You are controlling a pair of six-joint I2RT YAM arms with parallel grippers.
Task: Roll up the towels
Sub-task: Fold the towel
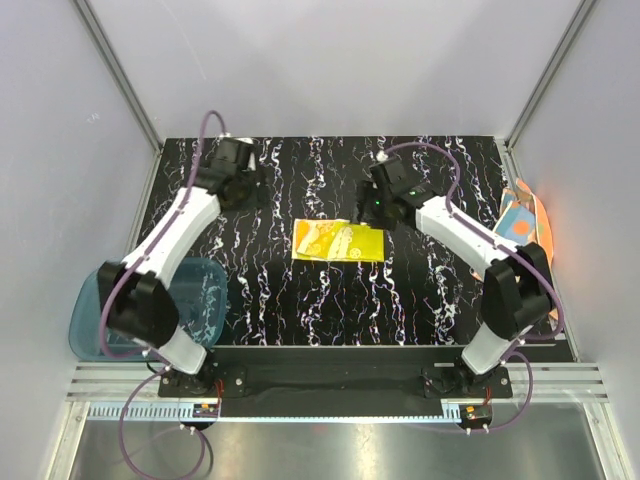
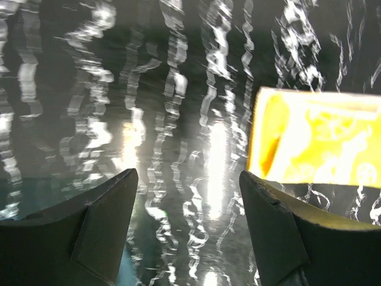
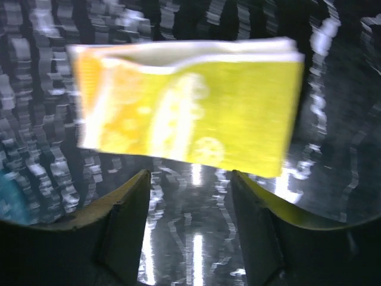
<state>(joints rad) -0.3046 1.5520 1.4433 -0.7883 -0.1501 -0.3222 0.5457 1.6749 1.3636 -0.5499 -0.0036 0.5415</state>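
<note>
While the yellow towel lay folded flat at the middle of the desk and the orange towel sat at its right edge, the left hand and the right hand hung open and empty, the rolling seemingly unstarted and calling next for a pinch on the yellow towel's edge.

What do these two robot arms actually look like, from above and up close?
The left arm and right arm are alike: smooth white shells between chunky black joints, with a thin purple cable looping along each. Both rise from small black bases. The left gripper and right gripper each end in two dark, wedge-shaped fingers.
</note>
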